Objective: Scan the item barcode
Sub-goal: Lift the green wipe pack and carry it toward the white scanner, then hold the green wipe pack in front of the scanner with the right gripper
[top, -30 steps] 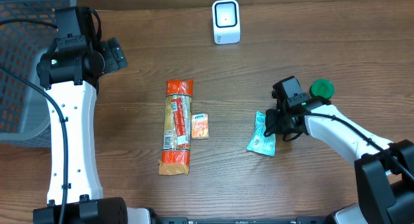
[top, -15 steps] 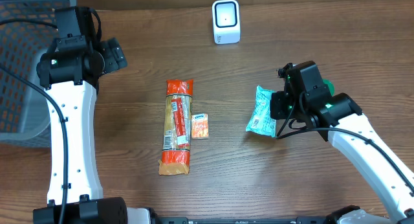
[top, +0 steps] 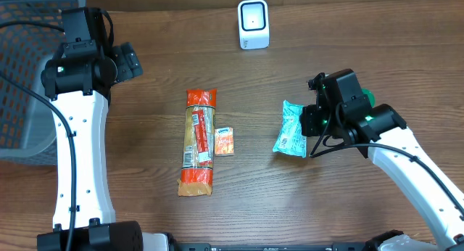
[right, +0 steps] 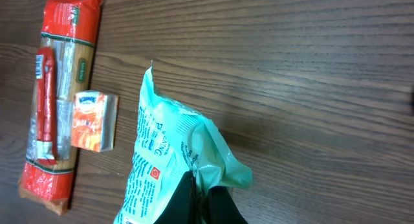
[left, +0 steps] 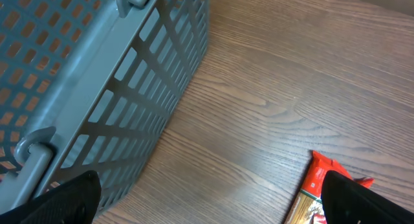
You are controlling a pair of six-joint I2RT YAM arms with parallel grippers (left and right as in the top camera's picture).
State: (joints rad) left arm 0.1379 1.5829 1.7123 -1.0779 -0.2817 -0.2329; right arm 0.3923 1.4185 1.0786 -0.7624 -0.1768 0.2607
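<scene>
Overhead: the white barcode scanner (top: 253, 24) stands at the table's far edge. The mint-green packet (top: 291, 129) sits at the right gripper (top: 310, 128), well apart from the scanner.

Left wrist: the left gripper (left: 210, 199) shows, spread wide beside the grey basket (left: 97, 88).

Right wrist: close up, the right gripper's fingers (right: 194, 201) pinch the packet's crumpled edge. A spaghetti pack (right: 58, 107) and a small orange box (right: 94, 120) lie beyond.
</scene>
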